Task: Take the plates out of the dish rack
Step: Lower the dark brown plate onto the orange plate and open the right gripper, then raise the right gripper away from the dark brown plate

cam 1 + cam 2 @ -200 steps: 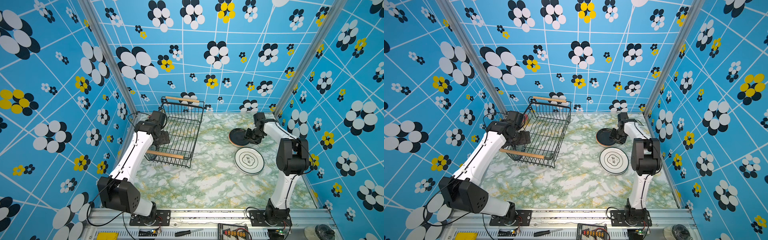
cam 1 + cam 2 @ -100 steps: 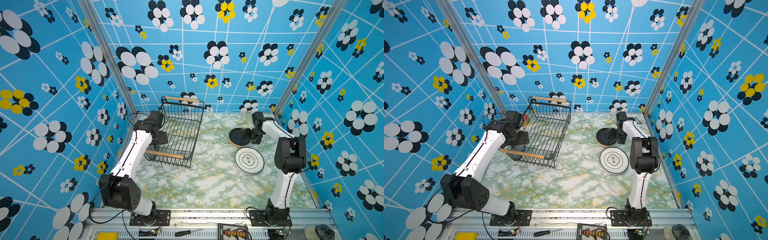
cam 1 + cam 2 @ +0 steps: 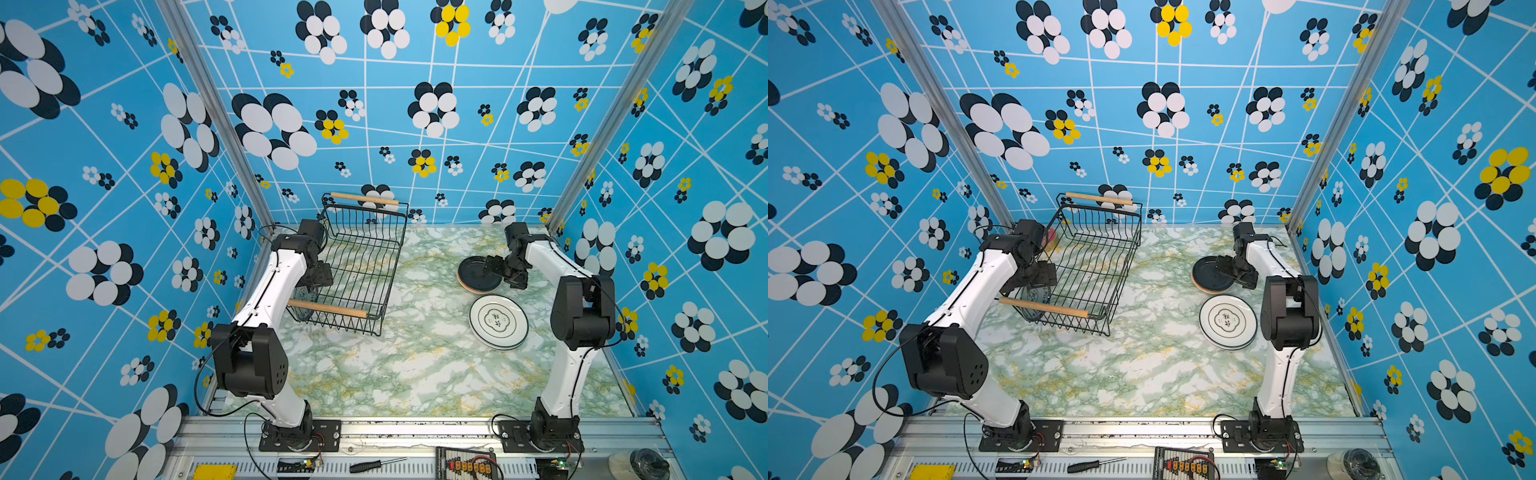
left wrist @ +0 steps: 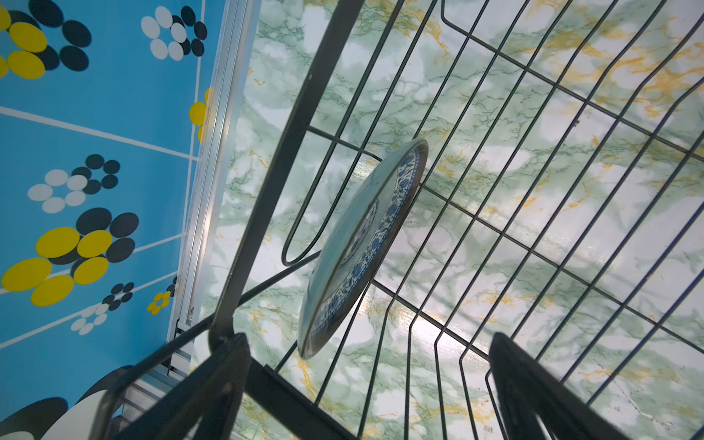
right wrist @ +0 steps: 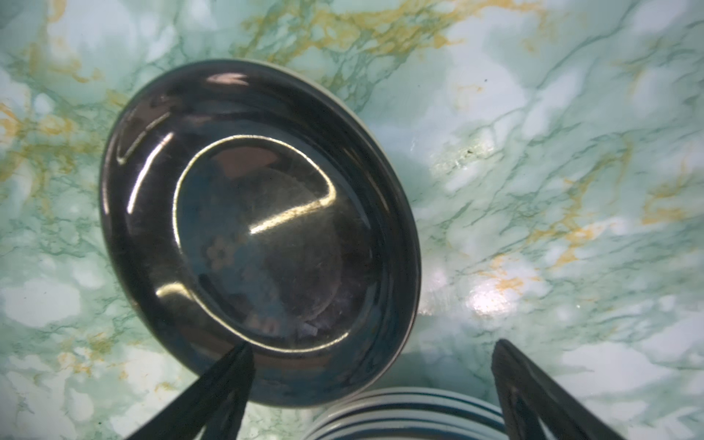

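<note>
The black wire dish rack (image 3: 361, 266) (image 3: 1096, 266) stands at the back left. One teal-patterned plate (image 4: 365, 244) (image 3: 304, 300) (image 3: 1034, 299) stands on edge in its near left corner. My left gripper (image 4: 367, 344) (image 3: 321, 274) (image 3: 1045, 272) hangs open just above that plate, holding nothing. At the right, a black plate (image 5: 259, 228) (image 3: 476, 275) (image 3: 1209, 275) lies on top of an orange-rimmed one. My right gripper (image 5: 373, 348) (image 3: 494, 266) (image 3: 1224, 266) is open over its rim, gripping nothing. A stack of white plates (image 3: 498, 322) (image 3: 1227, 322) (image 5: 407, 415) with dark rings lies nearer the front.
A small red-lidded tin (image 3: 1051, 237) sits behind the rack's left side, by the left arm. The rack's wooden handles (image 3: 328, 309) stand at its near and far ends. The patterned walls close in left, back and right. A screwdriver (image 3: 376, 465) lies on the front rail.
My right gripper has opened and let go of the black plate, which now rests on the orange-rimmed one. The left arm has shifted slightly over the rack's left side.
</note>
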Robot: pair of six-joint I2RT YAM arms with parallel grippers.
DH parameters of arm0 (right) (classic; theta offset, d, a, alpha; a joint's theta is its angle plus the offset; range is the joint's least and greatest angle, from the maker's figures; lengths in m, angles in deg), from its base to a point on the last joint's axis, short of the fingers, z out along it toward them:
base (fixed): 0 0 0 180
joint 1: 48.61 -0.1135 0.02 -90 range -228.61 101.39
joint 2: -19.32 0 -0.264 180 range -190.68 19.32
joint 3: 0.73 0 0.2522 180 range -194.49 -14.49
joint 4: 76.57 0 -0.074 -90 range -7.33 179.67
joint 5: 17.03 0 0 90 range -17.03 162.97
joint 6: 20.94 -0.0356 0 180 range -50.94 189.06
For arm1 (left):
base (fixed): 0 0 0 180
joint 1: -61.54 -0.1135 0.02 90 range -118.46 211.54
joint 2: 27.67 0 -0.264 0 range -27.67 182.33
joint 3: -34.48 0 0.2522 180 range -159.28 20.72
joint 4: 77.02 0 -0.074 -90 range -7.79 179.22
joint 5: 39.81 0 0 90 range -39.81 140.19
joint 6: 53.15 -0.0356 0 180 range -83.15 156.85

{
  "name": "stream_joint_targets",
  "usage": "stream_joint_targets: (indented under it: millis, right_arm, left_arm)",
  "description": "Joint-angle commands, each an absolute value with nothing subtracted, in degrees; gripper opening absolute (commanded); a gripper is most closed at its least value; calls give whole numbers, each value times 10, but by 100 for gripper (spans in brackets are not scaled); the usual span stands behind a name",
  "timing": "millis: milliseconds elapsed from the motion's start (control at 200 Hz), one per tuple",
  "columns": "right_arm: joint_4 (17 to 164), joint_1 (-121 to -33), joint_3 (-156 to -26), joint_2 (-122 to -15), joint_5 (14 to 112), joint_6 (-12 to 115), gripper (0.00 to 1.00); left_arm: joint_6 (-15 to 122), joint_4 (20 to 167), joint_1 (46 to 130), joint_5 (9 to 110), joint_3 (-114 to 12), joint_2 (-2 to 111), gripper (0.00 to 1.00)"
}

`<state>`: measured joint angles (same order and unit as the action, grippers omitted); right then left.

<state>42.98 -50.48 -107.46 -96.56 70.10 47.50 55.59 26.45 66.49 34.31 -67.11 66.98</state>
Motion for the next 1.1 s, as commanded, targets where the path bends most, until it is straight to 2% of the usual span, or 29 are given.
stream_joint_targets:
  millis: [0,240,505,745,980,1095]
  right_arm:
    - [418,-509,-1067,-927,706,484,99]
    - [422,-498,-1034,-886,684,486,99]
    - [424,-486,-1015,-847,679,492,99]
    - [422,-478,-999,-831,678,496,99]
    - [421,-472,-985,-817,683,499,99]
    - [421,-469,-978,-811,685,499,99]
  left_arm:
    - [540,258,659,346,-686,693,99]
    - [532,269,651,352,-683,727,100]
    - [528,275,642,346,-679,757,94]
    - [521,277,633,339,-674,773,87]
    - [505,277,631,346,-667,776,71]
    - [500,276,630,341,-660,776,67]
